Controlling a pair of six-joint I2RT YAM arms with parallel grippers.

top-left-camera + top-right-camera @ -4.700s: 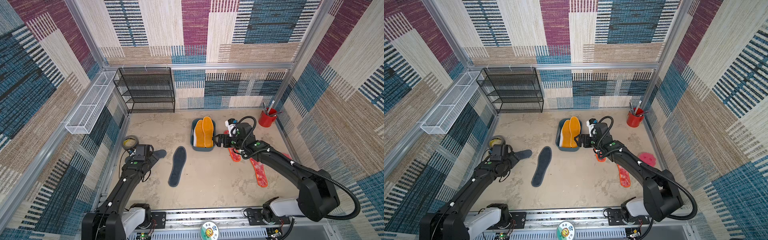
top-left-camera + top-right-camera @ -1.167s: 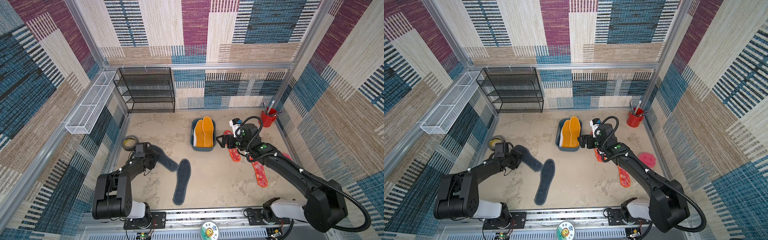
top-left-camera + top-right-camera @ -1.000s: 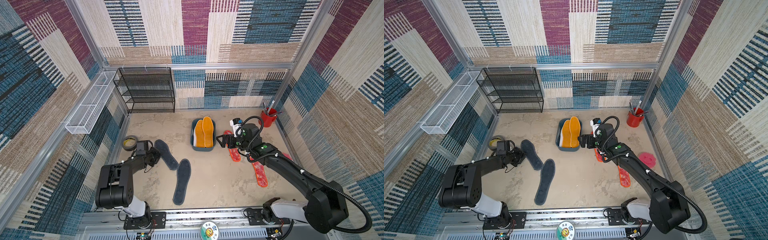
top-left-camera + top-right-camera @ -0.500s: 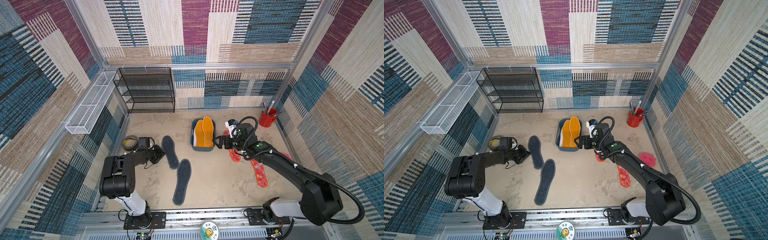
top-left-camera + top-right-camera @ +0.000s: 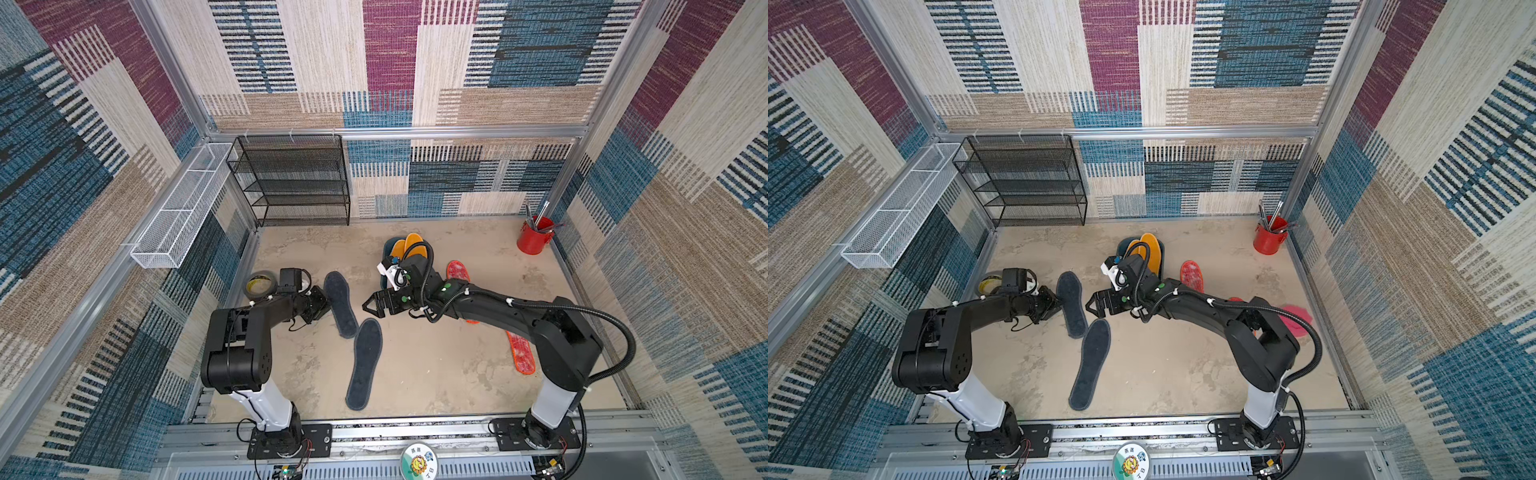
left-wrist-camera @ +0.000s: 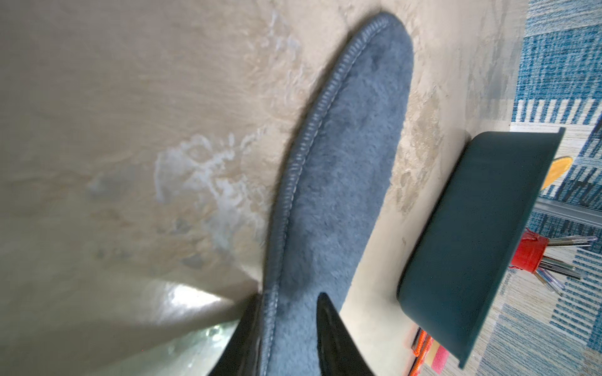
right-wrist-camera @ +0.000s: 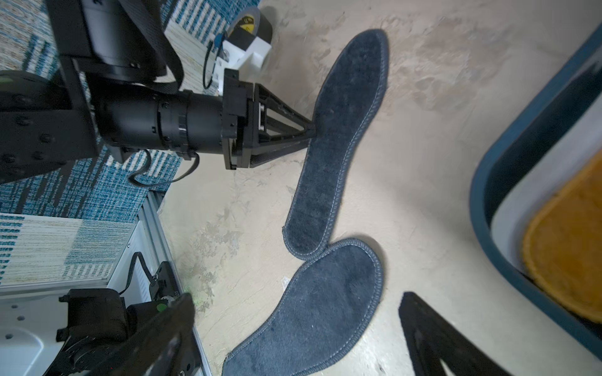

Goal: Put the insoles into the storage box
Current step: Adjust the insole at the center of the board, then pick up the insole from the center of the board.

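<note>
The dark grey insole [image 5: 340,303] lies flat on the surface mid-frame, lower left of the storage box [image 6: 472,234]. The left gripper [image 5: 325,306] sits barely parted at its edge, and I cannot tell whether it holds. The right gripper [image 5: 369,306] gapes empty. The insole is likely light and floppy: pinch the stitched rim.

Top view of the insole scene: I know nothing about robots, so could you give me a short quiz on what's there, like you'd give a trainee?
1. True or false: both dark grey insoles lie on the floor, outside the storage box.
2. Which of these show inside the storage box?
A. orange-yellow insoles
B. dark grey insoles
C. nothing at all
3. Short answer: which claw stands wide open, holding nothing?

Key
1. True.
2. A.
3. The right claw.
</note>
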